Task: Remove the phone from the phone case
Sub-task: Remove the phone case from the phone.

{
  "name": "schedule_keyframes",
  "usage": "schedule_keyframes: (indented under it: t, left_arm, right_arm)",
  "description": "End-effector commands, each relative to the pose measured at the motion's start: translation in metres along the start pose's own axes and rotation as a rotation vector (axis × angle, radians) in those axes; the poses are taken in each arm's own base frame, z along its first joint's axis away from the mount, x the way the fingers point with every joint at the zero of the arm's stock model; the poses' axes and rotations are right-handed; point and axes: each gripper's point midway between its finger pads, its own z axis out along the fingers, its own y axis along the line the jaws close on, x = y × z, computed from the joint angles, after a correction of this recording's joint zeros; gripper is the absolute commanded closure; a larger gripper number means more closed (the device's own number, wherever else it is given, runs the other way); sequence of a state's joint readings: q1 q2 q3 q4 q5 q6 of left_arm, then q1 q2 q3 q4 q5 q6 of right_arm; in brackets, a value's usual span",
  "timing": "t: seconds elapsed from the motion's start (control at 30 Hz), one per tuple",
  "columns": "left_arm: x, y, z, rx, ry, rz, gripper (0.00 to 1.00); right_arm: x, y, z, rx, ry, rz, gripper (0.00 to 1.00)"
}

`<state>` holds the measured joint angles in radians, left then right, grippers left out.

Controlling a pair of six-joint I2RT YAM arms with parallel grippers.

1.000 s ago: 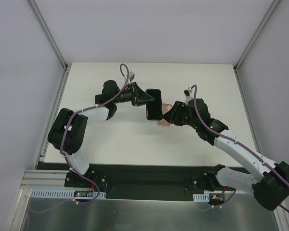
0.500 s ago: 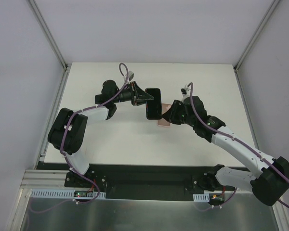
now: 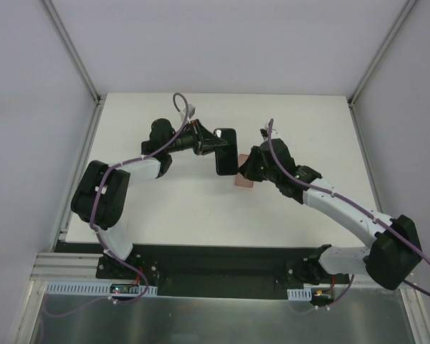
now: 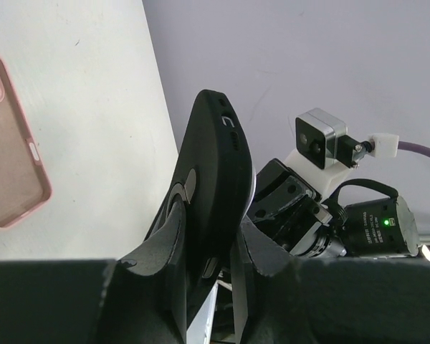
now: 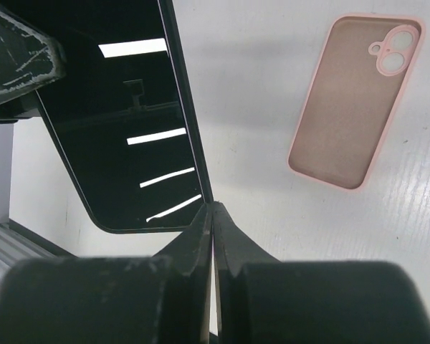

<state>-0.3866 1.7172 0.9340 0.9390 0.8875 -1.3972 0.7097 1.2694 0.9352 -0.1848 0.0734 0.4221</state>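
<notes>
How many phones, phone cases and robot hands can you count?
phone: 1
phone case: 2
end effectors: 2, the left end effector and the right end effector
Total: 5

- No text, brand, number or sign can be read in any of the three views.
- Left wrist view: there are faint pale marks on the black arm joint point(image 4: 365, 233), beside a green light point(image 4: 385, 222) and to the right of the phone point(image 4: 215, 179). They may be print, but they are too small to read.
</notes>
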Motion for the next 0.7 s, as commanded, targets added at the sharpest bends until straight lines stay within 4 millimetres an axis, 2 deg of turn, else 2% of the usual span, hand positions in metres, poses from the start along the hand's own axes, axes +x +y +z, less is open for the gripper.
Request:
schedule_keyframes:
  t: [0.0, 0.2, 0.3, 0.4, 0.43, 0.47, 0.53, 0.57, 0.6, 0.63, 0.67]
  left_arm:
    - [0.026, -0.132, -0.017, 0.317, 0.088, 0.124, 1.00]
    - [0.026, -0.136, -0.018, 0.321, 0.087, 0.130, 1.00]
    - [0.026, -0.129, -0.017, 0.299, 0.084, 0.133, 1.00]
    - [0.026, -0.119, -0.016, 0.259, 0.079, 0.153, 1.00]
    - [0.025, -0.114, -0.014, 0.238, 0.078, 0.140, 1.00]
    - [0.024, -0.110, -0.013, 0.228, 0.074, 0.153, 1.00]
    - [0.024, -0.106, -0.013, 0.217, 0.072, 0.149, 1.00]
    - [0.024, -0.103, -0.012, 0.213, 0.072, 0.146, 1.00]
    - [0.023, -0.103, -0.012, 0.212, 0.072, 0.144, 1.00]
    - [0.023, -0.102, -0.011, 0.211, 0.074, 0.143, 1.00]
    - [0.023, -0.100, -0.011, 0.211, 0.074, 0.142, 1.00]
  right_arm:
    - [0.086, -0.084, 0.008, 0.293, 0.267, -0.061, 0.99]
    - [0.095, -0.094, 0.008, 0.320, 0.271, -0.044, 0.99]
    - [0.093, -0.091, 0.007, 0.302, 0.263, -0.038, 0.99]
    - [0.080, -0.077, -0.001, 0.238, 0.220, -0.035, 0.96]
    - [0.069, -0.069, -0.008, 0.199, 0.188, -0.024, 0.92]
    - [0.064, -0.064, -0.012, 0.176, 0.172, -0.018, 0.83]
    - [0.048, -0.051, -0.025, 0.088, 0.118, 0.002, 0.75]
    - [0.043, -0.046, -0.029, 0.053, 0.101, 0.012, 0.61]
    - [0.040, -0.039, -0.033, 0.005, 0.098, 0.028, 0.56]
    - [0.031, -0.024, -0.042, -0.089, 0.081, 0.042, 0.51]
    - [0.028, -0.015, -0.045, -0.145, 0.076, 0.042, 0.37]
